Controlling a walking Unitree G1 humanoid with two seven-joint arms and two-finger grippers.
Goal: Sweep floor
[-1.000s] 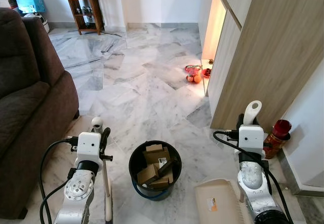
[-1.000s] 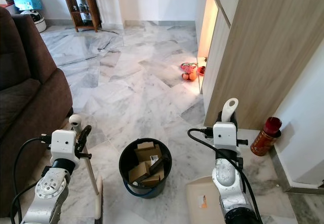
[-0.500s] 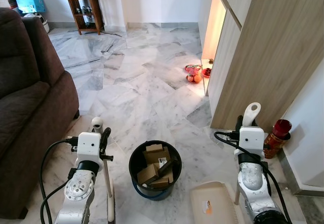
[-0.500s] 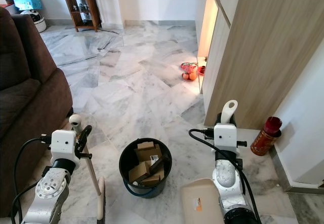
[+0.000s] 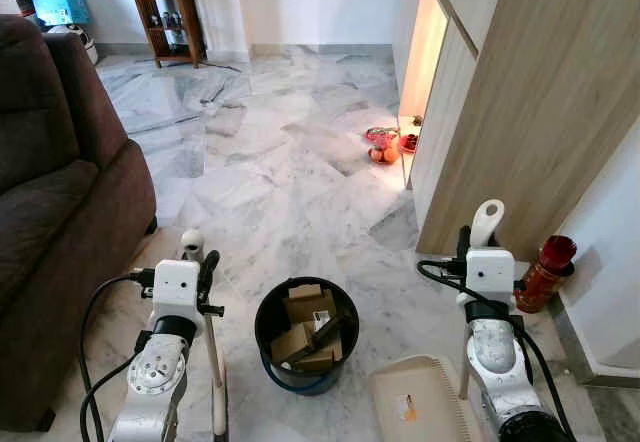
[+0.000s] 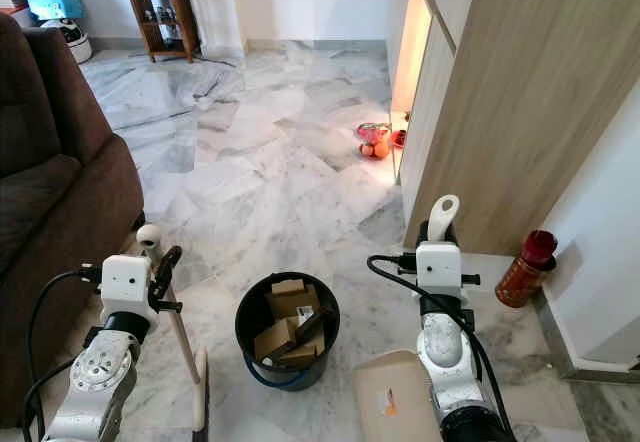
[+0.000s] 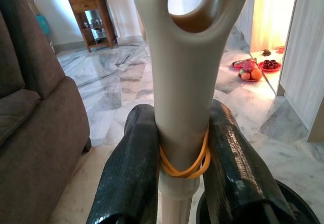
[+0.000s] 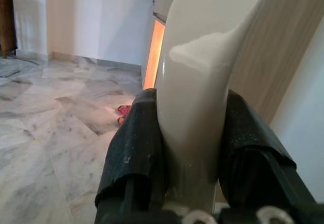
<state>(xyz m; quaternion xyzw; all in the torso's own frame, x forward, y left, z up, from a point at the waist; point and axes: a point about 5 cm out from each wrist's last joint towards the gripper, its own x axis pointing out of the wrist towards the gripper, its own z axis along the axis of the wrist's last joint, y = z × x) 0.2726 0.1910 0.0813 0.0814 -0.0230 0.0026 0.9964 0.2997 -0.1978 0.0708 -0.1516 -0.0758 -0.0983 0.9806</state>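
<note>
Marble floor point(image 5: 290, 172) lies pale and veined ahead, with the round black bucket of cardboard scraps point(image 5: 305, 347) standing between the arms, likely as the tip-out point. The left gripper point(image 7: 182, 148) is clamped on the cream plastic broom handle point(image 7: 185, 82), just above a yellow rubber band. The right gripper point(image 8: 190, 148) is closed around the beige long-handled dustpan point(image 5: 415, 412), its tray low beside the bucket.

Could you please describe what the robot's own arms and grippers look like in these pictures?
Both arms are silver metal with round joints, each topped by a white boxy wrist block and trailed by a looping black cable. The left gripper and right gripper each have two long black, slightly textured fingers.
</note>
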